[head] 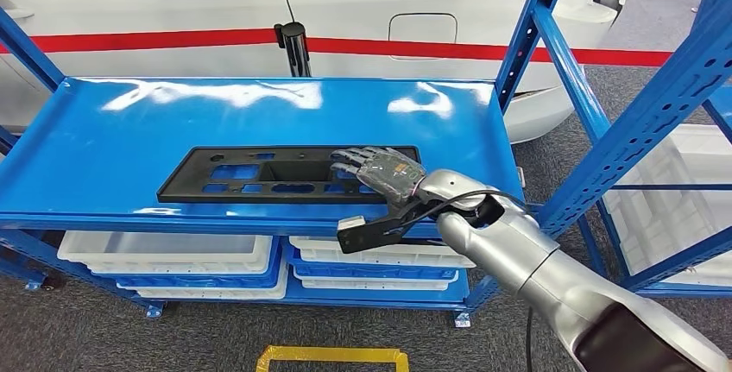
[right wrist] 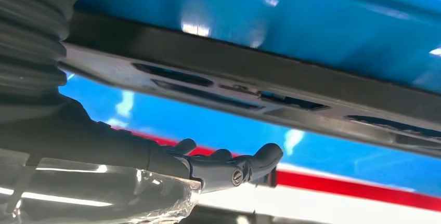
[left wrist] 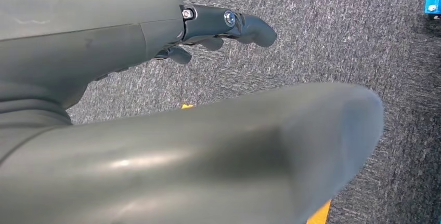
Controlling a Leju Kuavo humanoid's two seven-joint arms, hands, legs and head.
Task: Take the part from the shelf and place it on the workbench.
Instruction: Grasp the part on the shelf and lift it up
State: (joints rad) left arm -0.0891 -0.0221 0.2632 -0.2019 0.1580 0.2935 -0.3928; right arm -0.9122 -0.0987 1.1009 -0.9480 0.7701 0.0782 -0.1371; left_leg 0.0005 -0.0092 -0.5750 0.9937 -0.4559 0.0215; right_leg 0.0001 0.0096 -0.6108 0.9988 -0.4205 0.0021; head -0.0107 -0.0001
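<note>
While the right hand, fingers spread, is lying over the black part near the shelf front edge, pickup is beginning; closing a grip comes next.

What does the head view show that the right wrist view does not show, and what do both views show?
Head view alone: the whole blue shelf top, white bins on the level below, grey carpet, and the yellow floor marking.

Right wrist view alone: a close look along the front edge of the part, with the dark fingers spread in the air beside it.

Both: the black part, the right hand at its end, the blue shelf surface, and the white car body behind a red barrier belt.
</note>
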